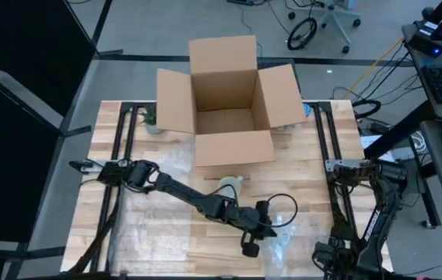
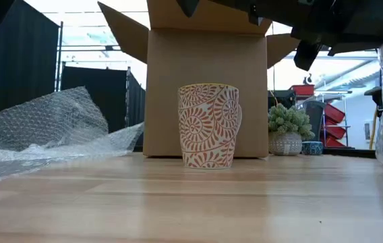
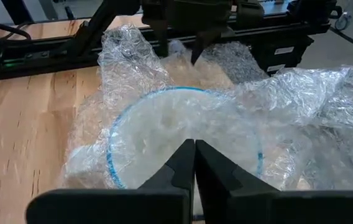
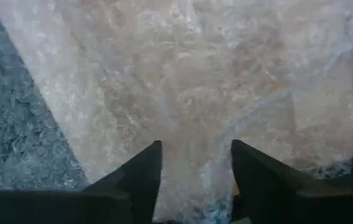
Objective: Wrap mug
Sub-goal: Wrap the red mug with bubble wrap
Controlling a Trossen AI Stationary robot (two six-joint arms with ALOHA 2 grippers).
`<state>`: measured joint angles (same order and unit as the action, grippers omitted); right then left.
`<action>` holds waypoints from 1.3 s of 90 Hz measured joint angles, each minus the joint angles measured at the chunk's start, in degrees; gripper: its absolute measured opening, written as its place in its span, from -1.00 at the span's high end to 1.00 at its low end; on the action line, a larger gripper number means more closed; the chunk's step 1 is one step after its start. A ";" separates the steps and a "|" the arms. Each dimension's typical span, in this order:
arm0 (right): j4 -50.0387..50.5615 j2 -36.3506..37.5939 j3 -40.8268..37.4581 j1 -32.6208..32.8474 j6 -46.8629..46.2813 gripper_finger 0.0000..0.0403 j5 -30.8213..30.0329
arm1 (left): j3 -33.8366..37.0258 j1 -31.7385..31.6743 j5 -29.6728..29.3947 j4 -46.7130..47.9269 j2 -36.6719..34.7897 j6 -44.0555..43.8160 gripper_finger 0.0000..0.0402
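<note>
Wooden bench (image 1: 159,225) carries a big brown cardboard box (image 1: 225,101). Left gripper (image 3: 194,163), fingers pressed together, hangs over crumpled clear bubble wrap (image 3: 288,118). Cream mug with orange swirls (image 2: 208,125) stands upright before the box. Right gripper (image 4: 196,165), fingers spread, faces wrap.

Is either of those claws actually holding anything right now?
No. The left gripper is shut above bubble wrap, seemingly empty; the right gripper is open. The mug stands untouched.
</note>
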<state>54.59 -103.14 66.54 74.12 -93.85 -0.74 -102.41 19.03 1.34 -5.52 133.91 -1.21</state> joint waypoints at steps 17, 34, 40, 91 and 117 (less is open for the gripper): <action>2.91 2.54 2.83 -1.35 0.91 0.95 -0.42 | 0.00 0.00 0.00 -0.04 0.00 0.00 1.00; 11.19 6.42 8.76 -1.32 -0.17 0.99 -10.11 | 0.00 0.02 0.00 0.00 0.00 -0.02 1.00; 12.62 8.05 10.36 -1.36 -0.17 0.99 -16.39 | 0.00 0.02 0.00 0.00 0.00 -0.01 1.00; 7.45 8.48 10.50 -12.13 14.93 1.00 -48.34 | 0.22 0.00 0.00 1.34 0.50 -0.07 1.00; 3.51 4.72 8.48 -14.76 16.70 1.00 -42.60 | 0.20 0.02 0.00 0.66 0.38 -0.06 1.00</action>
<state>58.10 -98.42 75.02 59.35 -77.15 -43.34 -102.21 19.05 1.34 -4.86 134.29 -1.27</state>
